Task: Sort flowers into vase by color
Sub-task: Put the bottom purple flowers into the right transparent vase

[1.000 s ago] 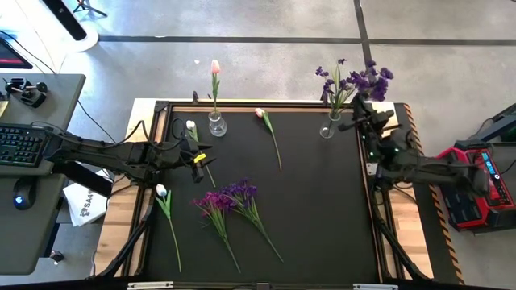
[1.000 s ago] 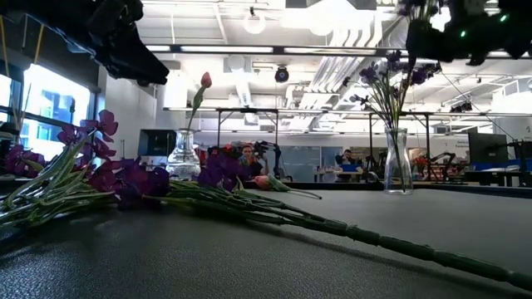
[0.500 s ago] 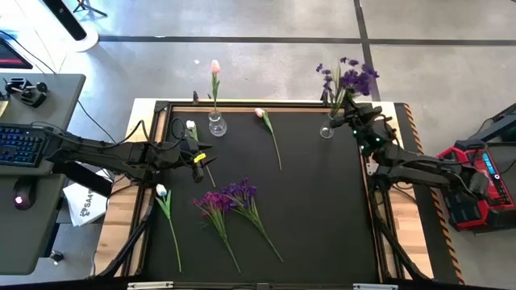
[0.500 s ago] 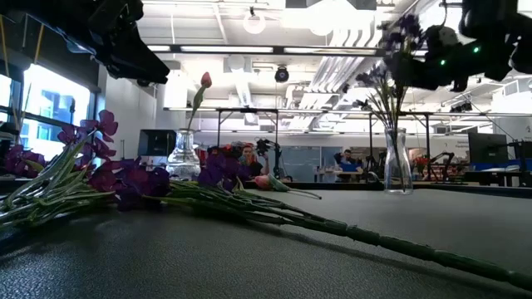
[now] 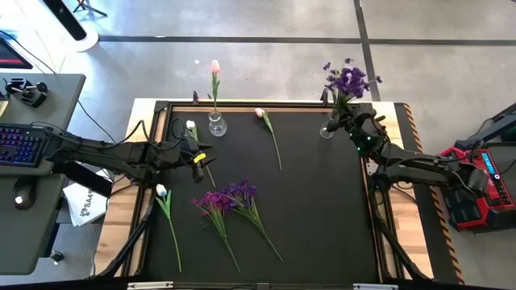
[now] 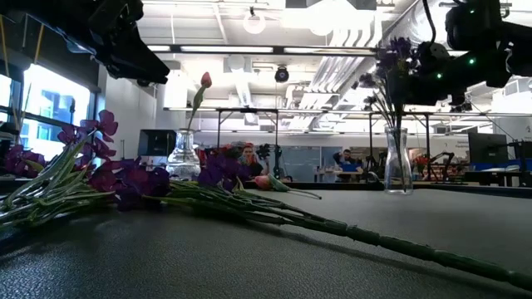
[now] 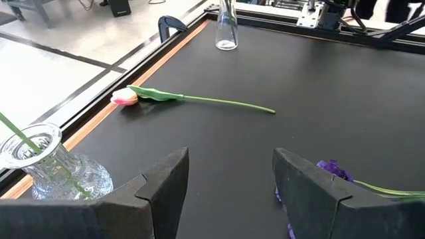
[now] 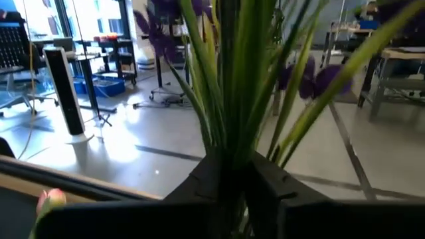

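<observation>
The purple bunch (image 5: pixel 348 80) now stands right over the narrow vase (image 5: pixel 328 129), blooms up and stems running down toward its mouth. A second ago it was already held just above that vase, slightly to the right, so the right arm has only nudged it a little to line it up. The right gripper (image 5: pixel 353 125) sits just beside the vase's neck, and in its own wrist view the fingers (image 8: pixel 199 182) look clamped on the green stems. I'd say this one is nearly sorted and only needs letting go.

Further from the narrow vase along the same back edge, a loose pink tulip (image 5: pixel 260 113) lies on the black mat (image 5: pixel 322 209). Beyond it is the round vase (image 5: pixel 216 123), with a pink tulip (image 5: pixel 214 68) in it. The left gripper (image 5: pixel 197 157) waits near there with its jaws wide and holding nothing, close to a white tulip (image 5: pixel 190 126). Another white tulip (image 5: pixel 161 192) and two purple sprays (image 5: pixel 230 196) lie well away from the narrow vase. Nothing looks to be in the way.
</observation>
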